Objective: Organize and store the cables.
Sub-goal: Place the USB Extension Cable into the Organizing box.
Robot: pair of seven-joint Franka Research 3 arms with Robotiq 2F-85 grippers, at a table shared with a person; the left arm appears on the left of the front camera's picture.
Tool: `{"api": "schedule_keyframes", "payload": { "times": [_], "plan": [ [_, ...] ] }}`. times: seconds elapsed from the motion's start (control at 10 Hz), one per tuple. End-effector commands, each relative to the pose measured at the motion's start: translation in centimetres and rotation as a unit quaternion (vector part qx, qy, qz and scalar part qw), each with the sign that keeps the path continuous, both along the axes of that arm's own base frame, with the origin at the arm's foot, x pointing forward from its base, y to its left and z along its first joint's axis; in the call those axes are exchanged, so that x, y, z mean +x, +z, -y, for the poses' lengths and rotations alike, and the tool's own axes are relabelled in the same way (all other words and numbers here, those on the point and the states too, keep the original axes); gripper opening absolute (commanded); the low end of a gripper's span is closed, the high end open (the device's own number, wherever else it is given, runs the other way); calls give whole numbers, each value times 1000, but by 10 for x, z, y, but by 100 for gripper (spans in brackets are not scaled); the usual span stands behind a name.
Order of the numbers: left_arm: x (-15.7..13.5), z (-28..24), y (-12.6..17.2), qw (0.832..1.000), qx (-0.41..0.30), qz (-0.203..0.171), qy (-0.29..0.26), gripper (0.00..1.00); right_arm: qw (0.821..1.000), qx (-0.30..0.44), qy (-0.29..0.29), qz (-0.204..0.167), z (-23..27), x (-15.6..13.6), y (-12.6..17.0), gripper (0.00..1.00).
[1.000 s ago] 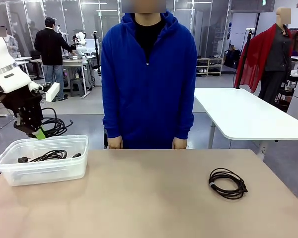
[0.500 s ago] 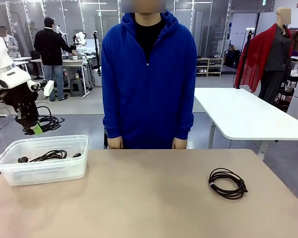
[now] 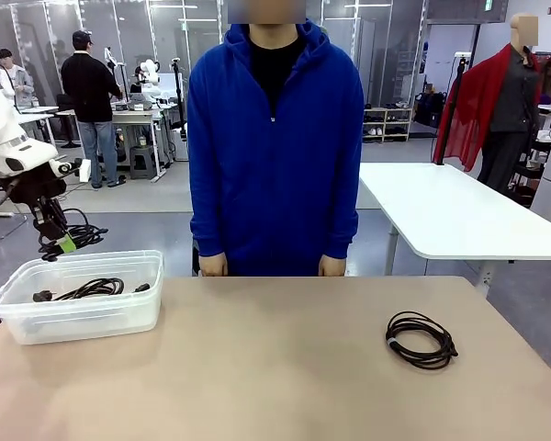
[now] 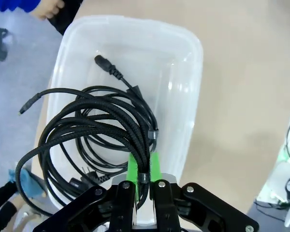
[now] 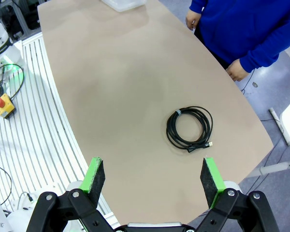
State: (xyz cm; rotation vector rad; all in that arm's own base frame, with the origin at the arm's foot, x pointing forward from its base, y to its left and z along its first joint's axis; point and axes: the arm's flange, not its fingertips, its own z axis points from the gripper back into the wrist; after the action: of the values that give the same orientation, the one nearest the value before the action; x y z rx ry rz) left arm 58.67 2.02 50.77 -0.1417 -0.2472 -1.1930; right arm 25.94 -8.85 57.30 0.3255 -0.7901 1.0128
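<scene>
While your left tool (image 4: 144,163) clamps a coiled black braided cable (image 4: 137,142) above the clear plastic tub (image 3: 83,322) at the frame's left, your right tool (image 5: 152,169) hangs open over another black coil (image 5: 169,126) on the beige counter (image 5: 111,87).

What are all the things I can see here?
cables: three, black; held cable hanging above the bin, stored cable inside the bin, loose cable coiled on the table's right side
bin: one, clear plastic, on the table's left end
table: one, tan, in front
white table: one, behind at the right
person: one, blue hoodie, standing at the far side
hands: two, at the table's far edge
left gripper: one, black with green pads, shut on the held cable
right gripper: one, black with green pads, open above the table
</scene>
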Motion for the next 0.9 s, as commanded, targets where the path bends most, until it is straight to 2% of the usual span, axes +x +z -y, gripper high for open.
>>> {"api": "schedule_keyframes", "payload": {
  "times": [0.0,0.4,0.8],
  "plan": [
    [8,4,1,999,-4,-31,22,11,1000,0,1,0,0,-1,0,100],
    [24,-4,-41,997,13,-58,58,11,1000,0,1,0,0,-1,0,100],
    [42,-14,-71,994,-23,-74,80,11,1000,0,1,0,0,-1,0,100]
  ]
}}
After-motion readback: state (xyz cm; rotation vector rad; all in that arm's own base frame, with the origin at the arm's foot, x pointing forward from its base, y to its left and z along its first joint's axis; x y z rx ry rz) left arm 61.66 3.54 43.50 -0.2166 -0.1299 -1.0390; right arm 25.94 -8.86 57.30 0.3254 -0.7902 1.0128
